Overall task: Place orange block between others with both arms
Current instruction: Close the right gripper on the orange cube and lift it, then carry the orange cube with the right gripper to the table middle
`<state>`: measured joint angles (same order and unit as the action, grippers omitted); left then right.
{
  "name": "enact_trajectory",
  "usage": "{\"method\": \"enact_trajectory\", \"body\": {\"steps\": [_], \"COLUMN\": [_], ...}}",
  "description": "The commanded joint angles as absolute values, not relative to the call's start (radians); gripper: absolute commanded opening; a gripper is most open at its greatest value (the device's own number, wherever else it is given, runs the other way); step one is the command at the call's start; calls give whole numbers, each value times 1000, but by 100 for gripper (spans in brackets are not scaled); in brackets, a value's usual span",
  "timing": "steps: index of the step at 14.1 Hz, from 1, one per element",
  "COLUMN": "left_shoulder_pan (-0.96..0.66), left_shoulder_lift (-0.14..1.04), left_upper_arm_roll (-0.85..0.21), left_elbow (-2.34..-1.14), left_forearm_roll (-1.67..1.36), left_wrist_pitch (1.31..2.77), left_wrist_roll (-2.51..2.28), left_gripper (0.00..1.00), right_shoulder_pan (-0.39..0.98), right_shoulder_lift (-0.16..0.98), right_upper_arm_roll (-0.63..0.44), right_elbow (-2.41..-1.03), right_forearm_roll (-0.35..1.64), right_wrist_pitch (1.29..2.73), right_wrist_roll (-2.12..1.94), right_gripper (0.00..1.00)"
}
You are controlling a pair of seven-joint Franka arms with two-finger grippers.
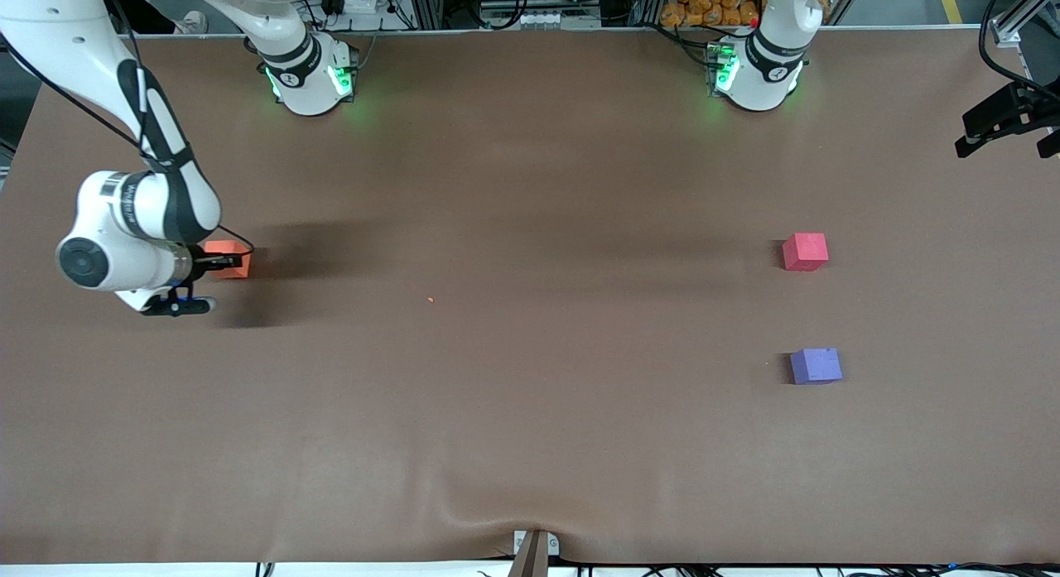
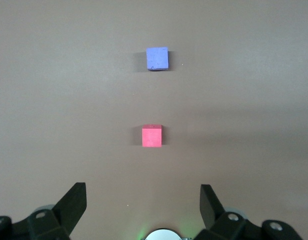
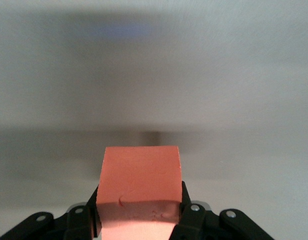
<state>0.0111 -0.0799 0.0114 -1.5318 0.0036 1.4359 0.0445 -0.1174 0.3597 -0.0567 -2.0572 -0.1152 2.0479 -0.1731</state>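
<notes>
Right gripper (image 1: 217,262): low at the table toward the right arm's end, its two black fingers closed against opposite sides of the orange block (image 1: 229,258); the right wrist view shows the block (image 3: 140,192) filling the gap between the fingers (image 3: 190,220).
Orange block: a small matte cube, foam-like, with a faint crease on its near face; whether it rests on the table or is just clear of it cannot be told.
Left gripper (image 2: 143,206): fingers spread wide and holding nothing, looking down on the two other cubes; in the front view only a black part shows at the edge of the picture toward the left arm's end (image 1: 1006,117).
Left arm: waiting.
Red cube (image 1: 805,252): pinkish-red, same size as the orange one, matte, alone on the table toward the left arm's end.
Purple cube (image 1: 816,366): same size, matte, nearer to the front camera than the red cube, with an open gap between them.
Table (image 1: 530,411): covered by a plain brown sheet, slightly rippled at the edge nearest the front camera.
Hidden: the right arm's white wrist covers part of the orange block in the front view.
</notes>
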Motion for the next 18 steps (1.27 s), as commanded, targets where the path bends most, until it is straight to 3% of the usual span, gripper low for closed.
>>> {"method": "enact_trajectory", "body": {"steps": [1,5,9,15,18], "left_shoulder_pan": [17,17,15,12,8], "left_shoulder_lift": [-86,-83,-81,-75,-68], "left_upper_arm_roll": [5,3,2,0,-2], "left_elbow": [-1534,-1534,-1532,-1532,-1532], "left_forearm_roll": [21,21,23,23,23], "left_wrist_pitch": [1427,1427,1428,1430,1431], "left_wrist_roll": [66,66,66,64,61], "left_gripper": [100,100,100,100,100], "right_shoulder_pan": [-98,-54,46,358,527], "right_shoulder_lift": [339,344,354,405,483], "right_upper_arm_roll": [-48,-48,-46,-48,-49], "right_elbow": [-1929,-1754,-1680,-1576,-1476], "right_forearm_roll": [-135,-135,-126,-127,-138], "right_wrist_pitch": [1912,1774,1756,1825,1832], "right_wrist_roll": [-228,-325,-388,-426,-431], "right_gripper": [5,7,9,11,12]}}
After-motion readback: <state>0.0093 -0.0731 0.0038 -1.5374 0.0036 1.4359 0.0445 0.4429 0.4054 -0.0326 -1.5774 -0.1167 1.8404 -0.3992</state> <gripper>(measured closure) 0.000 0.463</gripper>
